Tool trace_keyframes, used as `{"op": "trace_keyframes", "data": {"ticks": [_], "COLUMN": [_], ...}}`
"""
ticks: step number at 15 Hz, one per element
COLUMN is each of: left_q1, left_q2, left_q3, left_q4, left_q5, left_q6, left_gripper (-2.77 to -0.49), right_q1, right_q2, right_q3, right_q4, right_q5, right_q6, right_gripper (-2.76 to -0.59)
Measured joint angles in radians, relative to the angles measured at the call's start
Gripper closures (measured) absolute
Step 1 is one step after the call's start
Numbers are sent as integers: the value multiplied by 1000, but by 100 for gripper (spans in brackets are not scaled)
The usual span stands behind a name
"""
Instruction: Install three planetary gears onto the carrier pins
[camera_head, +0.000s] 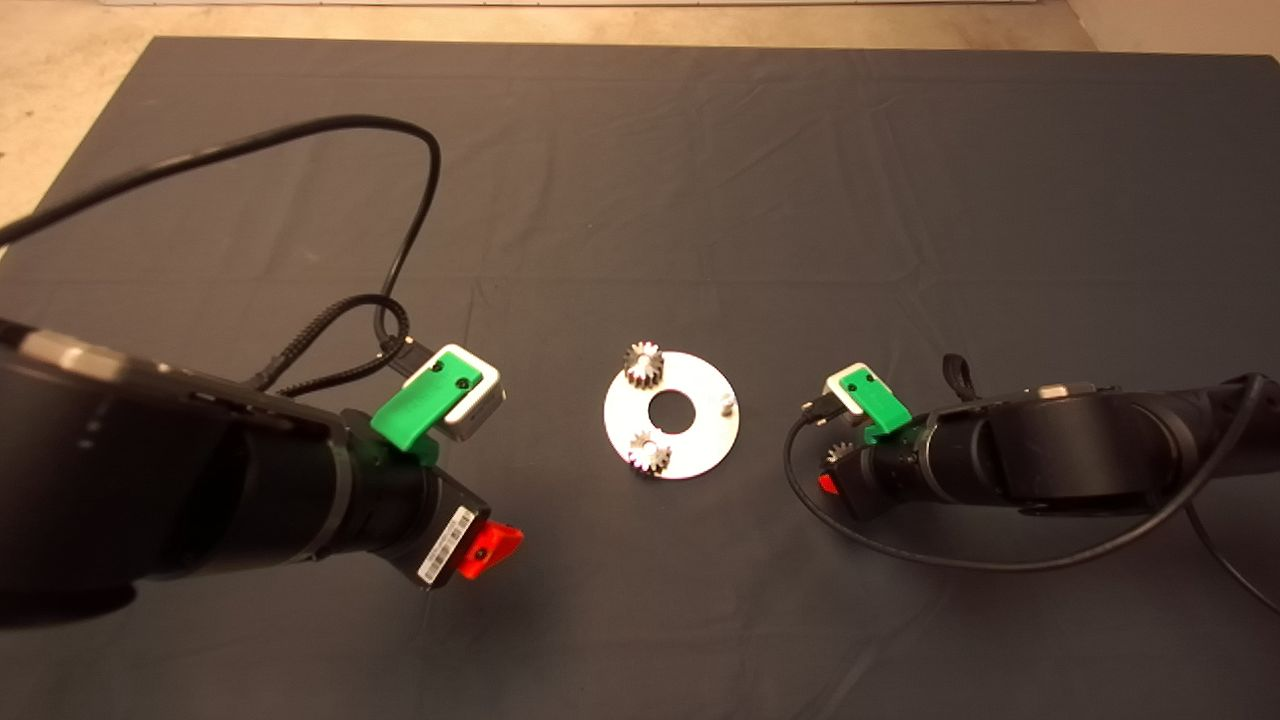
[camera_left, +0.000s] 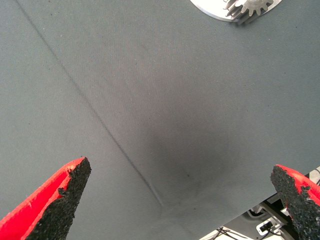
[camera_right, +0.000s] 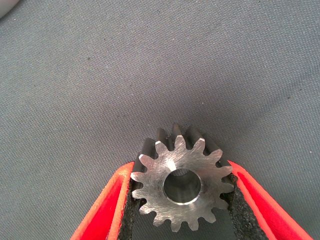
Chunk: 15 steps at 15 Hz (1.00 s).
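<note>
The right pincer pinches the third planetary gear by its teeth just right of the disc on the bench, where two gears already sit and one carrier pin stands bare. To seat it well, keep the gear level and centre its hole over that pin before lowering. The left pincer waits spread and empty.

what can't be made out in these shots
- Right claw, head view: mostly hidden under its own arm; third gear barely peeks out.
- Disc, left wrist view: cut off by the picture's edge, one gear partly shown.
- Bare pin, head view: too small for detail.
- Gear seating: cannot tell.
</note>
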Motion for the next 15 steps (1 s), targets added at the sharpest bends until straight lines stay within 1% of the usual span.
{"op": "trace_keyframes", "data": {"ticks": [5,7,9,13,15], "left_q1": [0,0,0,0,0], "left_q2": [0,0,0,1,0], "left_q3": [0,0,0,0,0], "left_q4": [0,0,0,0,0], "left_q5": [0,0,0,0,0], "left_q6": [0,0,0,0,0], "left_gripper": [-262,-262,-262,-262,-262], "right_q1": [1,12,31,92,109], "right_q2": [0,0,0,5,21], "right_q3": [0,-3,-3,-4,-4], "right_q4": [0,0,0,3,8], "right_q5": [0,-4,-4,-7,-7], "right_q6": [0,0,0,3,4], "right_gripper": [-110,-108,-106,-105,-106]}}
